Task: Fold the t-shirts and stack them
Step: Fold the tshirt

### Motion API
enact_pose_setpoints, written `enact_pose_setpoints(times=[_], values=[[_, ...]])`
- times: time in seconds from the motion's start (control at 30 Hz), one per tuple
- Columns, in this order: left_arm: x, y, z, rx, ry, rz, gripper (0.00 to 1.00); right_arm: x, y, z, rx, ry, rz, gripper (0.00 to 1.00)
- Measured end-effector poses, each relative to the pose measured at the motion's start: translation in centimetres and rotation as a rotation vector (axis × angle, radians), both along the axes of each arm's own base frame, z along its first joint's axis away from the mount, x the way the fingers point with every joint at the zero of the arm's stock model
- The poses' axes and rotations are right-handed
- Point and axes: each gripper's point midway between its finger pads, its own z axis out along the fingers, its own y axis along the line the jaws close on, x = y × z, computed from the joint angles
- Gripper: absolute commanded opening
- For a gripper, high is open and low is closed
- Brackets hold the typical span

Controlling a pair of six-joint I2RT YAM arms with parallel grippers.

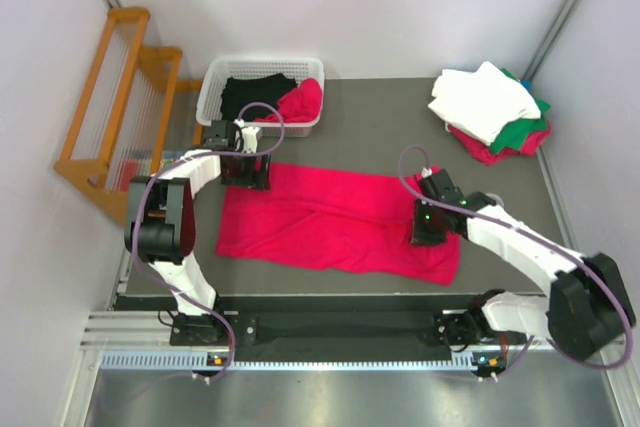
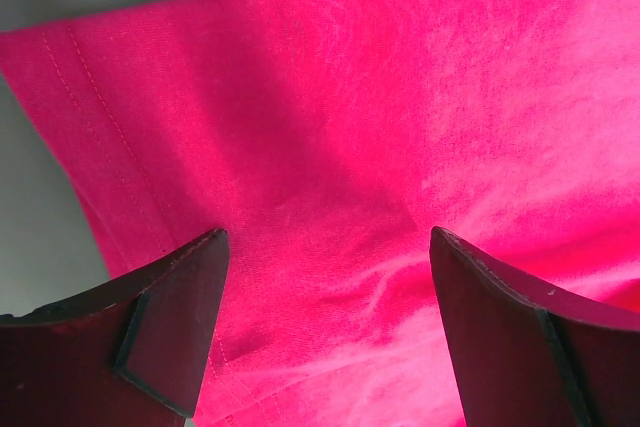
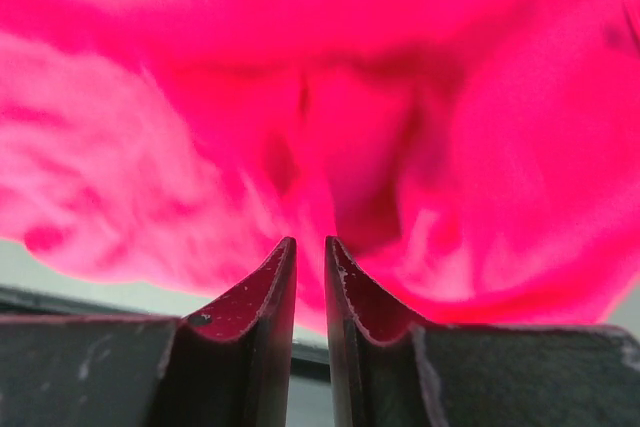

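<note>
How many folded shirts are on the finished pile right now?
3 can be seen: a white shirt on top, a green shirt under it, a red shirt at the bottom, all at the table's far right corner. More may be hidden underneath.

A: What colour is the spread t-shirt [image 1: 330, 222]?
B: Bright crimson, plain, no pattern.
A: And the stacked shirts [image 1: 490, 112]?
B: White on top, green below, red at the bottom.
A: The basket [image 1: 215, 82]?
B: White lattice, with black and red cloth inside.
</note>
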Motion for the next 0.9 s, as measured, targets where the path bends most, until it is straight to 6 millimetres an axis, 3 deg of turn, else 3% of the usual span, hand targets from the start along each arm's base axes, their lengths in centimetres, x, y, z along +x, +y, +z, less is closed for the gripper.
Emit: enact_pose_setpoints(times=[0.13, 0.27, 0.37, 0.47, 0.57, 0.73, 0.9], values=[[0.0, 0.0, 0.0, -0.001, 0.001, 0.002, 0.86, -2.0, -1.1, 0.9, 0.001, 0.004, -0.021, 0.19], [0.0, 0.0, 0.0, -0.001, 0.001, 0.002, 0.86, -1.9, -1.6, 2.0, -0.031, 0.007, -0.032, 0.2], [-0.1, 0.0, 0.0, 0.002, 0.003, 0.003, 0.86, 0.7, -0.8, 4.2, -0.044, -0.031, -0.033, 0.2], [-0.2, 0.1, 0.0, 0.005, 0.007, 0.004, 0.86, 4.9, 1.0, 6.8, -0.025, -0.113, -0.033, 0.2], [-0.2, 0.1, 0.1, 0.007, 0.004, 0.004, 0.86, 8.5, 2.6, 7.9, -0.013, -0.177, -0.034, 0.19], [-0.1, 0.2, 0.6, 0.01, -0.008, 0.003, 0.86, 10.6, 2.7, 4.9, -0.058, -0.163, -0.044, 0.18], [0.0, 0.3, 1.4, 0.014, -0.03, -0.002, 0.86, 8.8, 1.5, 0.2, -0.12, -0.07, -0.043, 0.17]])
